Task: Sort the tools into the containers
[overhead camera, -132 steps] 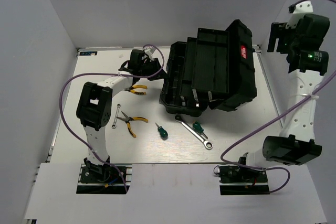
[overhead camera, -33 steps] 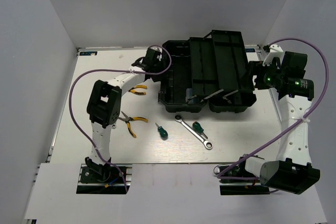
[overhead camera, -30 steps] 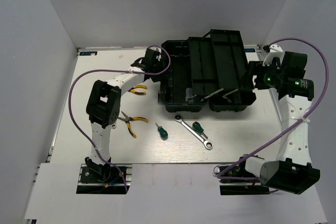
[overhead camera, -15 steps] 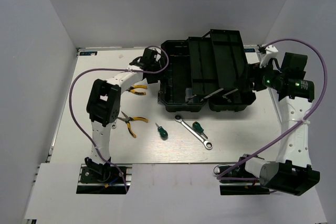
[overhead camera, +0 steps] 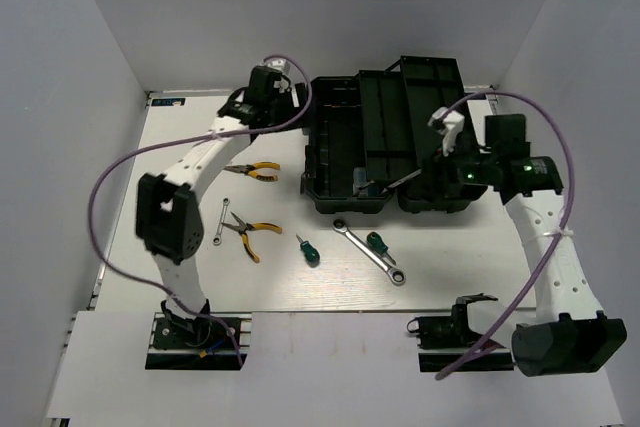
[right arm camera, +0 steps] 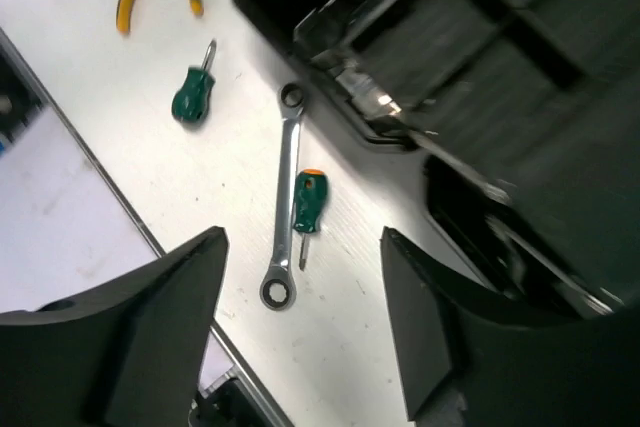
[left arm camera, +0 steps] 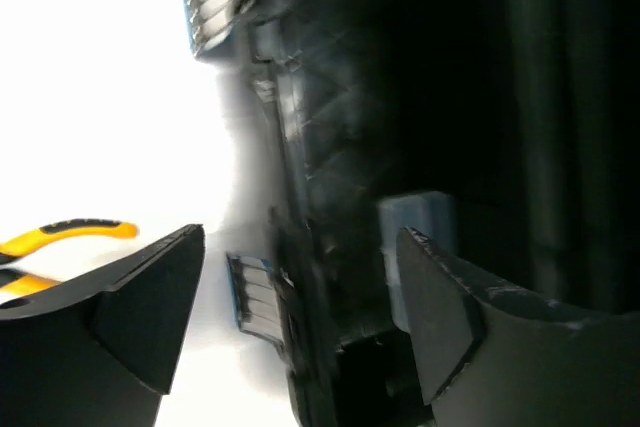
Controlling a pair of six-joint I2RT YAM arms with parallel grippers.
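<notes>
Left claw [left arm camera: 300,282] spread, empty, beside toolbox [overhead camera: 335,162] far-left corner. Right claw [right arm camera: 300,247] spread, empty, above toolbox's right side. 6 tools on table [overhead camera: 180,277]: far pliers [overhead camera: 255,170], near pliers [overhead camera: 247,232], short wrench [overhead camera: 222,223] left of toolbox; left screwdriver [overhead camera: 309,250], right screwdriver [overhead camera: 378,243], long wrench [overhead camera: 368,251] near it.

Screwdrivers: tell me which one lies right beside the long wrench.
The right-hand screwdriver, close alongside the long wrench. The left-hand screwdriver lies apart, further left, clear of the wrench.
</notes>
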